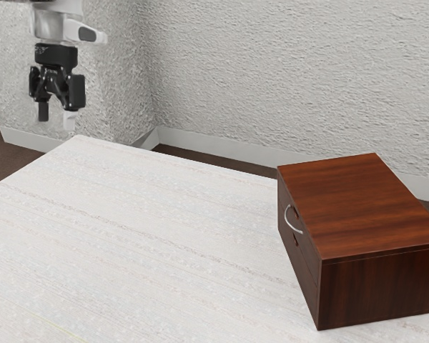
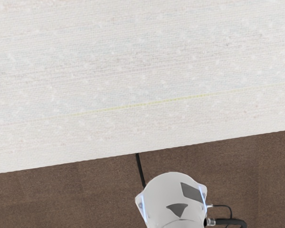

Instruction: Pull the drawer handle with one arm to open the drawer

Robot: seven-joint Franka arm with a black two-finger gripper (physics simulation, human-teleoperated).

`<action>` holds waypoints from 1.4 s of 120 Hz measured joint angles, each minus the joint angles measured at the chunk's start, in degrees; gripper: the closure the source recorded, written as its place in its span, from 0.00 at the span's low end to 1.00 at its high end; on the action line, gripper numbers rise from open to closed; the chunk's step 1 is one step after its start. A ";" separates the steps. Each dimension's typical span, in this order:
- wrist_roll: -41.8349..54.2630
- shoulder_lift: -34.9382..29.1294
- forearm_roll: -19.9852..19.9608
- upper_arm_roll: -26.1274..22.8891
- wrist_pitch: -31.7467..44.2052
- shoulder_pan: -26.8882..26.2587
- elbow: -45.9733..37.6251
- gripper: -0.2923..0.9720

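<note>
Exterior view: my black two-finger gripper (image 1: pixel 55 114) hangs high at the exterior view's upper left, above the far corner of the pale, grained white tabletop (image 1: pixel 129 236). It points down in free air and touches nothing. From this side angle I cannot tell how far it is open.

The dark reddish-brown wooden drawer box (image 1: pixel 357 243) sits on the table at the exterior view's right, well apart from my hand. Its small curved silver handle (image 1: pixel 292 219) is on the face turned toward the exterior view's left. That front looks flush with the box body, so the drawer is shut.

A rough white plaster wall (image 1: pixel 286 71) stands behind, with a white baseboard (image 1: pixel 222 146) and dark brown floor (image 1: pixel 7 153) below it.

Wrist view: looking down at the same white tabletop (image 2: pixel 133 71), which has a faint yellowish line across it. Past the table edge is brown floor (image 2: pixel 61 194). A rounded white robot housing with grey markings (image 2: pixel 173 199) sits there, with a thin black cable (image 2: pixel 140 168) running from it up to the table edge.
</note>
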 joint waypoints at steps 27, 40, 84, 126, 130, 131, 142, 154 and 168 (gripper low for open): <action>8.92 -1.94 -0.47 -0.06 13.77 -1.48 -4.02 0.23; 12.46 -5.26 -1.42 -0.58 16.65 -1.70 -9.72 0.23; 40.09 -6.64 -4.04 -6.05 37.52 -0.44 -26.23 0.23; 70.53 -2.75 -7.91 -9.21 55.44 -8.62 -30.88 0.23; 72.80 -2.25 -8.07 -9.47 57.30 -9.38 -31.25 0.23; 73.35 -2.05 -8.11 -9.54 57.76 -9.54 -31.31 0.23; 78.91 -0.34 -8.62 -10.55 62.26 -9.57 -31.59 0.25; 84.09 1.06 -9.19 -11.25 65.98 -7.53 -31.64 0.32; 89.15 2.37 -9.55 -12.31 69.03 -7.73 -31.69 0.41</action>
